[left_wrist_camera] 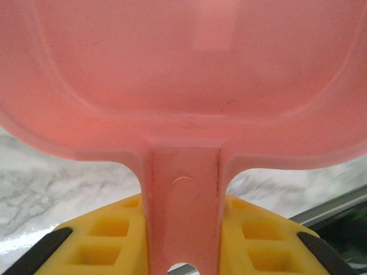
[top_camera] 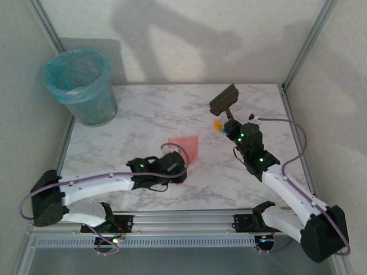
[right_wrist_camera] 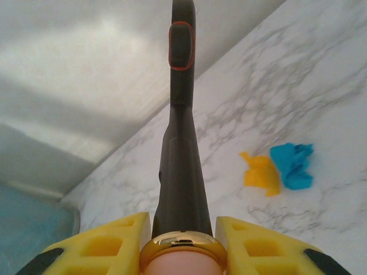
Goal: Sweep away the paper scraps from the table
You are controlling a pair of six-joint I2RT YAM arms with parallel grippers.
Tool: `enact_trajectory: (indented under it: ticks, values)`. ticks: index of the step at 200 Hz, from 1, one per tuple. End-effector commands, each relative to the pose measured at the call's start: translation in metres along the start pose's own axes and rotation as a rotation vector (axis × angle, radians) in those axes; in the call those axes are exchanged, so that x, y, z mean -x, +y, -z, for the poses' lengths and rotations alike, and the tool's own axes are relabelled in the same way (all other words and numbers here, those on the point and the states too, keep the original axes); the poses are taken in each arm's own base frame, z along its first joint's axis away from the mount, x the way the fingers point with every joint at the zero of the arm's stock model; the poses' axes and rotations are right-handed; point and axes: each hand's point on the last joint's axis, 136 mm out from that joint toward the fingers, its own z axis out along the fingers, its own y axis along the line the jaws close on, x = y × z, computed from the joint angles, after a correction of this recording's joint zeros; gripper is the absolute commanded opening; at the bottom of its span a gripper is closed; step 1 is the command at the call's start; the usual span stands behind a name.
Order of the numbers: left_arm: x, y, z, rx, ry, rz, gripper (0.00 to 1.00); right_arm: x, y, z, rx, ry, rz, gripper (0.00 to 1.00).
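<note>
The left claw (left_wrist_camera: 183,243) clamps the pink dustpan (left_wrist_camera: 183,86) by its handle. The right claw (right_wrist_camera: 182,238) grips the brush (right_wrist_camera: 182,143). Orange and blue paper scraps (right_wrist_camera: 292,166) lie beside it, right of the table's middle. Bare marble stretches left to the bin (top_camera: 80,86).

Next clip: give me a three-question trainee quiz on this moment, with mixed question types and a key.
1. Multiple choice: what is the left gripper shut on? A a sponge; B the pink dustpan, by its handle; C nothing.
2. True or false: the orange scrap and the blue scrap lie inside the dustpan.
3. Fill in: the right gripper is shut on the handle of the ____.
Key: 1 B. 2 False: both lie on the marble table. 3 brush.
</note>
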Motion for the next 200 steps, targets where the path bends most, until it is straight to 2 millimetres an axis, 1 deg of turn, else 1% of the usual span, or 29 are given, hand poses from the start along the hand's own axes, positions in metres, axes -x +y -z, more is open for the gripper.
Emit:
enact_trajectory:
  ticks: [1, 13, 20, 38, 68, 86, 95, 109, 126, 138, 168, 183, 200]
  values:
    - [-0.015, -0.001, -0.01, 0.044, -0.004, -0.106, 0.0, 0.04, -0.012, 0.031, -0.094, -0.148, -0.086, 0.0]
    - [-0.025, -0.004, -0.018, 0.05, 0.024, -0.149, 0.0, 0.053, -0.022, 0.05, -0.176, -0.177, -0.098, 0.0]
    - [-0.03, -0.003, -0.023, 0.061, 0.037, -0.175, 0.0, 0.063, -0.025, 0.063, -0.208, -0.198, -0.095, 0.0]
    - [-0.041, -0.004, -0.032, 0.074, 0.075, -0.234, 0.0, 0.077, -0.031, 0.084, -0.249, -0.232, -0.072, 0.0]
    - [-0.052, -0.008, -0.041, 0.074, 0.127, -0.33, 0.0, 0.08, -0.05, 0.105, -0.359, -0.203, -0.017, 0.0]
    - [-0.052, -0.008, -0.049, 0.104, 0.142, -0.381, 0.0, 0.082, -0.063, 0.117, -0.429, -0.187, 0.011, 0.0]
    - [-0.054, -0.01, -0.054, 0.112, 0.155, -0.405, 0.0, 0.081, -0.068, 0.119, -0.447, -0.179, 0.016, 0.0]
    - [-0.055, -0.014, -0.063, 0.122, 0.171, -0.436, 0.0, 0.077, -0.076, 0.119, -0.46, -0.172, 0.005, 0.0]
    - [-0.055, -0.019, -0.073, 0.142, 0.188, -0.473, 0.0, 0.068, -0.079, 0.109, -0.416, -0.136, -0.03, 0.0]
    - [-0.053, -0.023, -0.08, 0.16, 0.197, -0.502, 0.0, 0.065, -0.083, 0.104, -0.417, -0.115, -0.063, 0.0]
    - [-0.039, -0.036, -0.094, 0.239, 0.194, -0.572, 0.0, 0.06, -0.094, 0.087, -0.436, -0.043, -0.136, 0.0]
    - [-0.035, -0.041, -0.1, 0.252, 0.202, -0.597, 0.0, 0.061, -0.098, 0.081, -0.437, -0.026, -0.168, 0.0]
    - [-0.035, -0.046, -0.11, 0.241, 0.229, -0.6, 0.0, 0.066, -0.098, 0.079, -0.428, -0.047, -0.185, 0.0]
